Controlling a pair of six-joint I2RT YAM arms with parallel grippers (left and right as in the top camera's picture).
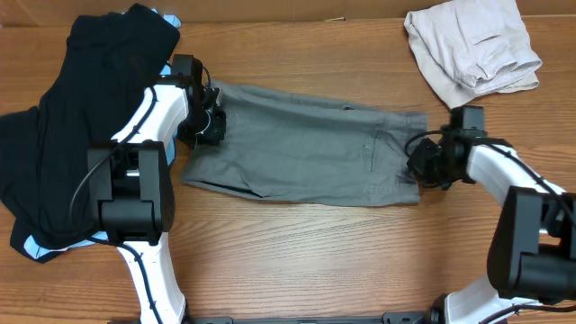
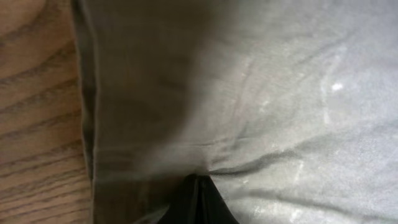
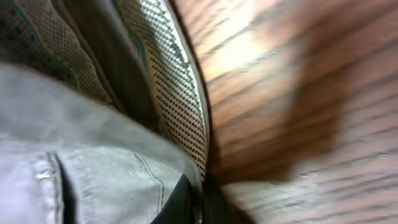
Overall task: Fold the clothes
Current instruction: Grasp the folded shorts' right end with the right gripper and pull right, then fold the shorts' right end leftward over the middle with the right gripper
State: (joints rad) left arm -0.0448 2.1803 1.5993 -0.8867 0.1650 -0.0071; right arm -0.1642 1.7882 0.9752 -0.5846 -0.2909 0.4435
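Grey-green shorts [image 1: 306,148] lie flat across the middle of the table, waistband to the right. My left gripper [image 1: 205,121] is shut on the shorts' left hem; in the left wrist view the cloth [image 2: 249,106] puckers into the closed fingertips [image 2: 198,186]. My right gripper [image 1: 421,160] is shut on the waistband at the right end; in the right wrist view the fingertips [image 3: 198,199] pinch the waistband edge [image 3: 168,93] with its dotted lining showing.
A pile of black clothing [image 1: 63,126] with a light blue piece under it lies at the left. A crumpled beige garment [image 1: 472,45] lies at the back right. Bare wood table [image 1: 315,252] lies in front of the shorts.
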